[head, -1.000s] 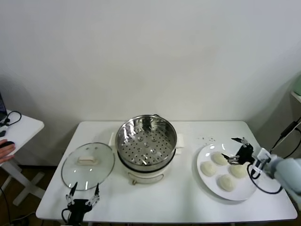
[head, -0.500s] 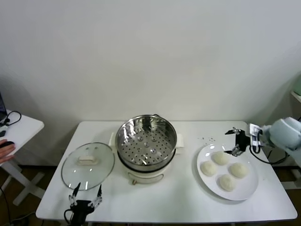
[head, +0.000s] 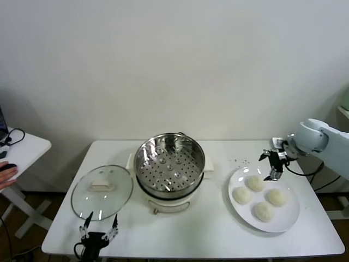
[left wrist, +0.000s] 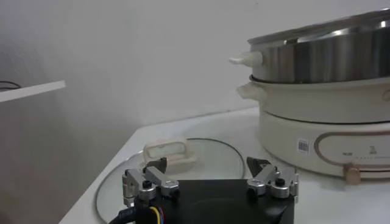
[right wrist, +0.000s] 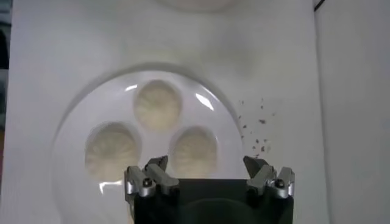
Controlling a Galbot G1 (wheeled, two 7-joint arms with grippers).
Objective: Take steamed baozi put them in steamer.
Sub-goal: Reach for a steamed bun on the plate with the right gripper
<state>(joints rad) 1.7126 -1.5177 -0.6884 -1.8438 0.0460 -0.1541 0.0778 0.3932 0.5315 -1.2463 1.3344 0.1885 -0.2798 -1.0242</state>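
Head view showed four steamed baozi (head: pixel 264 195) lying on a white plate (head: pixel 240 210) at the robot's right side of the table (head: pixel 212 229), while the steamer (head: pixel 169 167) stood in the middle with no buns in it. Over the plate's far edge hung the right gripper (head: pixel 271 161), its fingers wide apart and holding nothing. Near the front edge, by the glass lid (head: pixel 102 191), the left gripper (head: pixel 98 233) waited with fingers spread wide too.
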